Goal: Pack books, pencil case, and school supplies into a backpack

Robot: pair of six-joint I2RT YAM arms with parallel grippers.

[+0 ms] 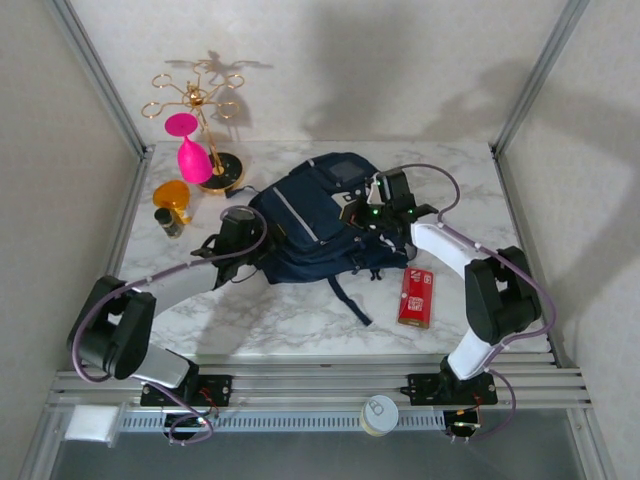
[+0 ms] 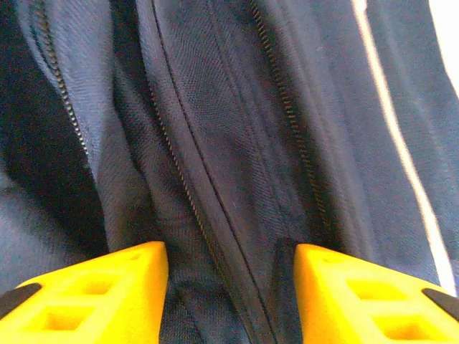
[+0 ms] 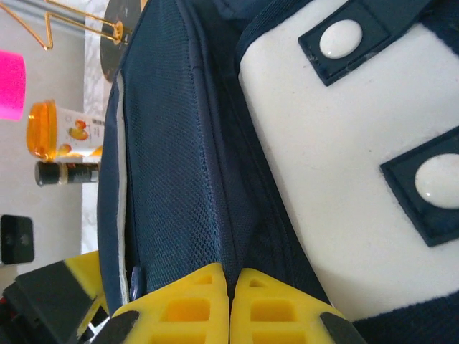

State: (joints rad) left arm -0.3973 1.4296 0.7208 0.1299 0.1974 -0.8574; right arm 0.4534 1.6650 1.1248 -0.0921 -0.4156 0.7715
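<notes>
1. Right now the backpack (image 1: 312, 228) lies flat in the middle of the bench (image 1: 300, 320), with an arm at each flank. I judge the step in hand to be spreading its mouth so things can go in.
2. The left gripper (image 2: 228, 252) is at the bag's 9 o'clock edge. Its jaws are parted and straddle a raised fold that carries a zip line (image 2: 188, 188). As far as I can see, nothing is clamped.
3. The right gripper (image 3: 229, 276) is at the 3 o'clock edge, jaws closed tip to tip where the mesh panel (image 3: 172, 158) meets the white panel (image 3: 337, 165). A thin seam may be pinched between them, but I cannot tell.
4. To do this well, the left should close on one lip of the zip alone. If it takes the whole fold, both layers will likely lift together and the opening will not gape.
5. Draw the two sides apart toward 9 and 3 o'clock, and slightly upward. Soft fabric merely dragged along the bench will probably sag shut.
6. Make the pulls even, since the bag looks light enough to slide rather than open.
7. The red pack (image 1: 416, 297) lies on the bench at the bag's 4 o'clock, just clear of a loose strap (image 1: 350, 298). It looks the handiest thing to load once the mouth holds.
</notes>
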